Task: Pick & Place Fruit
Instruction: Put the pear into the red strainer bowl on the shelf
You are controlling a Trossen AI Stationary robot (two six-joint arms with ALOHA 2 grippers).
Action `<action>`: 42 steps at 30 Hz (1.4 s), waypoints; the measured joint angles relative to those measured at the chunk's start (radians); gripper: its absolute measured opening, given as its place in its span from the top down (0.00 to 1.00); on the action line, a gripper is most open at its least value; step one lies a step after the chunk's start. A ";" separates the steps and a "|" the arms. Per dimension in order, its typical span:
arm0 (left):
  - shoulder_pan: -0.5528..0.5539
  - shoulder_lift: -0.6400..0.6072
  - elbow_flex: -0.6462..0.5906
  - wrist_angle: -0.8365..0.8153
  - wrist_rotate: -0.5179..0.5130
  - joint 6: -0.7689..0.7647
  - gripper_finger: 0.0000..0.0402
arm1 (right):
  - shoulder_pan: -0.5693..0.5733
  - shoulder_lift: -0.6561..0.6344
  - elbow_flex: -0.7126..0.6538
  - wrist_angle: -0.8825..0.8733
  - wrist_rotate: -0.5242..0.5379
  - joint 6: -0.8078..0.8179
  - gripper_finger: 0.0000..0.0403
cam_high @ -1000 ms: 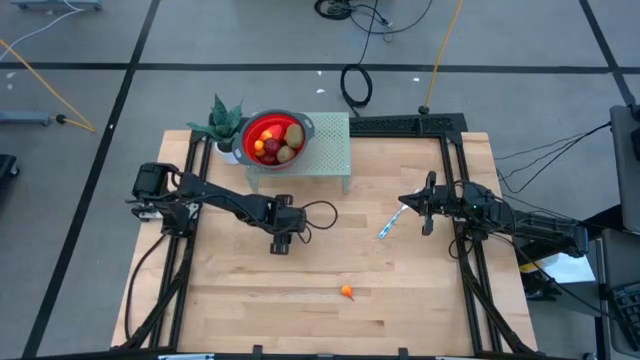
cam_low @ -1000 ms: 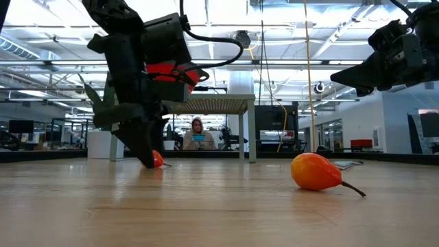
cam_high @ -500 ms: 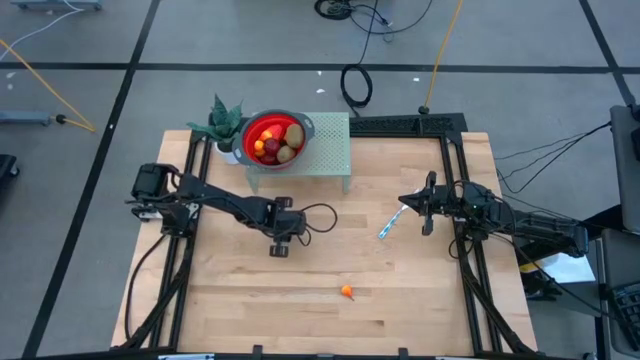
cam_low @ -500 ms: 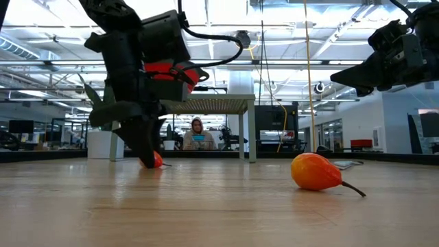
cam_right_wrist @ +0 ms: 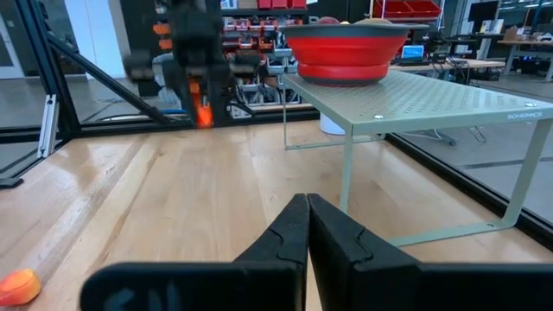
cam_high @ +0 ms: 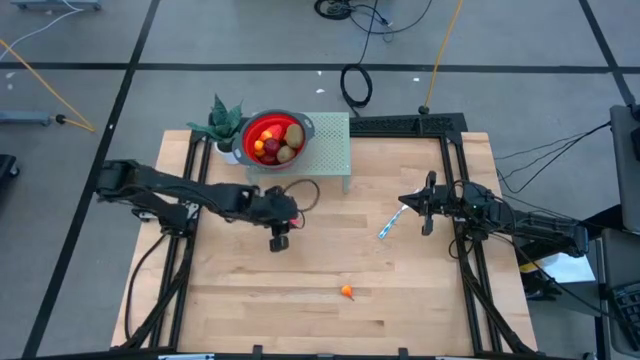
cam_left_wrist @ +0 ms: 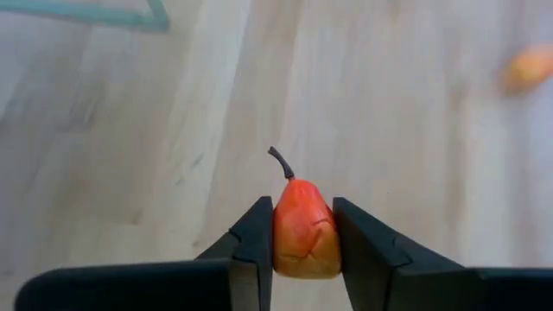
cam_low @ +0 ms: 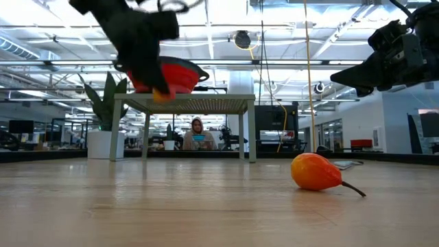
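My left gripper (cam_high: 279, 241) hangs over the middle of the table, shut on a small orange pear-shaped fruit (cam_left_wrist: 304, 235) with a dark stem. In the low view that fruit (cam_low: 162, 95) is high above the wood. A second orange fruit (cam_high: 347, 292) lies on its side on the table near the near edge. The red bowl (cam_high: 272, 137) with several fruits in it stands on a pale green perforated stand (cam_high: 330, 150). My right gripper (cam_high: 428, 206) is shut on nothing and hovers at the table's right side. My left gripper pinches the orange fruit by its wide body (cam_left_wrist: 302, 250) between the two fingers (cam_left_wrist: 255, 238). The fingers come from above, pointing down. The stem end (cam_left_wrist: 278, 158) sticks out past the fingertips. The fruit is lifted clear of the table.
A slim blue-and-white stick (cam_high: 390, 222) lies on the wood left of the right gripper. A green plant (cam_high: 225, 122) stands beside the bowl at the far left. Black frame rails (cam_high: 455, 240) run along both table sides. Bare wood lies between the stand and the near edge.
My left gripper has risen from the table toward the height of the stand, keeping its hold on the orange fruit. The fruit, on the wood a second ago, now hangs clear above it. The left arm's base link has swung out toward the table's left edge.
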 joint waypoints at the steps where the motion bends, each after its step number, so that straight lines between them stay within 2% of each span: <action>1: 0.000 -0.027 0.000 0.010 0.013 -0.030 0.77 | 0.000 0.000 0.000 0.000 0.000 0.003 1.00; 6: 0.000 -0.136 0.001 0.105 0.053 -0.204 0.79 | 0.000 0.000 0.000 0.000 0.000 0.025 1.00; 12: 0.000 -0.201 0.001 0.224 0.054 -0.421 0.74 | 0.000 0.000 0.000 0.001 0.000 0.026 1.00; 18: 0.000 -0.204 0.003 0.324 0.055 -0.641 0.73 | 0.000 0.000 0.000 0.004 -0.001 0.051 1.00; 24: -0.005 -0.204 0.003 0.336 0.066 -0.881 0.76 | 0.000 0.000 0.000 0.005 -0.001 0.049 1.00; 30: -0.033 -0.205 0.003 0.400 0.062 -1.092 0.73 | 0.000 0.000 0.000 0.006 -0.001 0.048 1.00; 42: -0.093 -0.205 0.003 0.496 0.103 -1.381 0.72 | 0.000 0.000 0.000 0.006 -0.001 0.048 1.00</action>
